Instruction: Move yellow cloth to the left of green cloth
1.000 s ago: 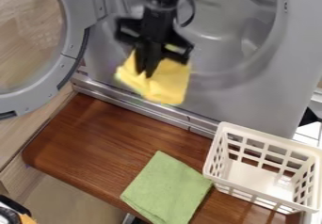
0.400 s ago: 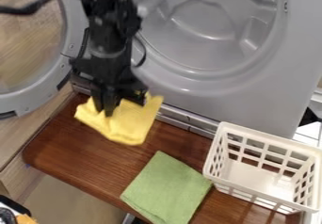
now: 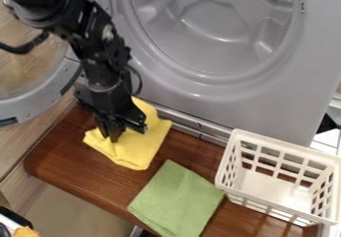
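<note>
1. Down from where it hangs in the earlier frame, the yellow cloth now meets the table; the jaws have come lower with it, and the green cloth and basket keep their places.
2. Nearest lies one green cloth, flat at the table's front edge, its far corner pointing back. It serves as the marker that the other is set against.
3. Just right of it stands one white basket, upright, on the side away from the work, so probably out of the arm's path.
4. Farther back and to the left is one yellow cloth, spread with some folds, near the green but apart from it. That already looks like the side asked for; letting go seems the next move.
5. One pair of jaws points down, closed together on the yellow cloth toward its left part, likely so the rest can drape freely. Lifting before full release could drag it askew.
6. Behind, one black arm slants in from the upper left, before one grey machine with one open door.
</note>
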### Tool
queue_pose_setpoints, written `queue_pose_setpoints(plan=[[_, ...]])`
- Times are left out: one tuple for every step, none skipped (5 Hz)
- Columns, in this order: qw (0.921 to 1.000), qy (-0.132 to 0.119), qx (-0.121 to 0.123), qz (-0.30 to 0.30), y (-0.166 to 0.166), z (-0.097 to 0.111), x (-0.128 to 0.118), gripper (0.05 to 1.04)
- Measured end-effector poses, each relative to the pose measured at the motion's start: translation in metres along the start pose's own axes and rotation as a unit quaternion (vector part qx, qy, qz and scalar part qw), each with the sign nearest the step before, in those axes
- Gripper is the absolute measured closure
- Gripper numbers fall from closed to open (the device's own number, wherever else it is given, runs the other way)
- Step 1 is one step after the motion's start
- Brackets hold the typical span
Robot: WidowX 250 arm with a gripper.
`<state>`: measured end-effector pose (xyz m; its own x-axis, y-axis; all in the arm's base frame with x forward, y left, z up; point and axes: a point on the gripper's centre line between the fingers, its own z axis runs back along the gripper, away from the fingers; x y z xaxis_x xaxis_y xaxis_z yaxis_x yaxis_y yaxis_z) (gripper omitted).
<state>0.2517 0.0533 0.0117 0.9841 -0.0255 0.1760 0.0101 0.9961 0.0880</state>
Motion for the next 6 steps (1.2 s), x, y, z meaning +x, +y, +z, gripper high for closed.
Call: queue_pose_setpoints(plan=[[0.9998,0.018,0.005,0.003,0.004,-0.016,-0.006,1.029],[0.9999,0.011,0.005,0.009,0.004,-0.029,-0.004,1.029],[0.9998,0.015,0.001,0.014,0.004,-0.047,-0.008,1.029],[0.9997,0.009,0.002,0.025,0.006,-0.055,-0.005,1.007],[0.9992,0.018,0.008,0.035,0.013,-0.057,-0.006,0.856],[0.999,0.029,0.01,0.033,0.015,-0.062,-0.005,0.589]])
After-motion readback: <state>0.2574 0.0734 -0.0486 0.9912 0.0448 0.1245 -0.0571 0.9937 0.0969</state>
